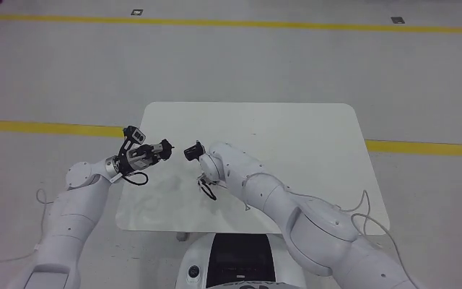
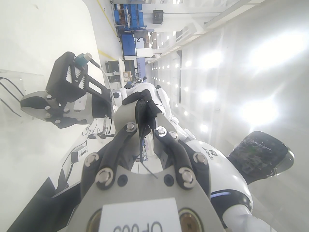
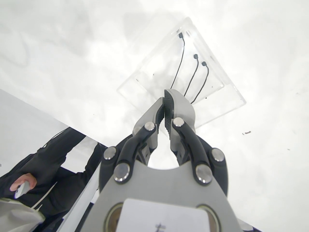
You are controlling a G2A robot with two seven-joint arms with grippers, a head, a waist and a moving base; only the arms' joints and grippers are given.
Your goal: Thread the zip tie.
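Observation:
My left gripper is shut on a black zip tie, whose thin tail runs back between the fingers toward the wrist. In the top view this gripper is held above the table's left part and faces my right gripper, a short gap apart. My right gripper is shut, and I see nothing between its pads. Below it lies a clear tray holding three more black zip ties. The left wrist view shows the right gripper and a corner of the tray.
The white table has rounded corners and bare room to the right and back. Its near edge passes close by the tray. Black cables loop under both wrists.

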